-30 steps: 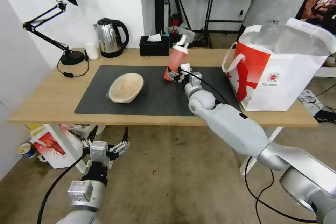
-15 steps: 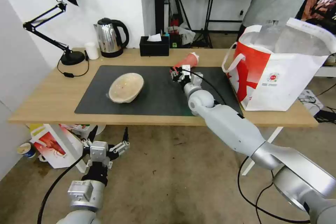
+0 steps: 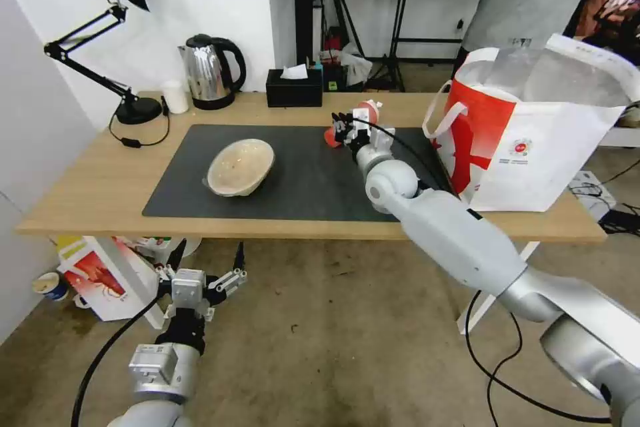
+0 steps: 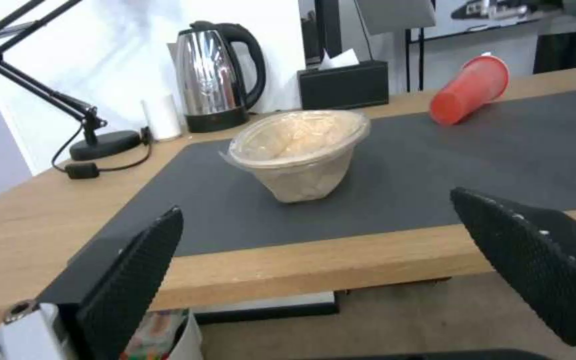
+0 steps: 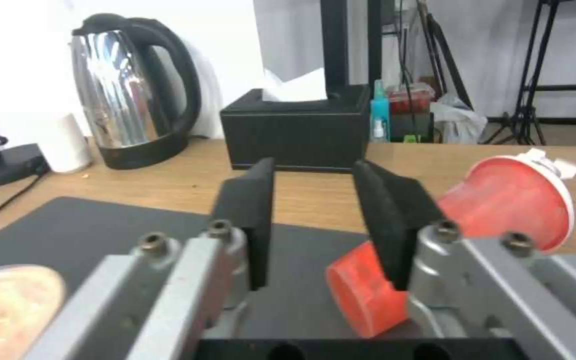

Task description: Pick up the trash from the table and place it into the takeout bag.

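Now the red cup (image 3: 352, 121) lies tipped on its side on the dark mat at the frame's upper centre.
Right end effector (image 3: 343, 128) sits beside it, fingers parted and empty (cup outside them); left end effector (image 3: 203, 273), open, is in front of the table (image 3: 93, 180). Beige bowl (image 3: 240, 166) left of centre, takeout bag (image 3: 533, 127) at right.

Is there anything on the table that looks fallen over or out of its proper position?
Yes. The red cup lies on its side on the dark mat, lid end toward the takeout bag. The right gripper is open, with the cup beside one finger, not between them. The beige bowl sits upright.
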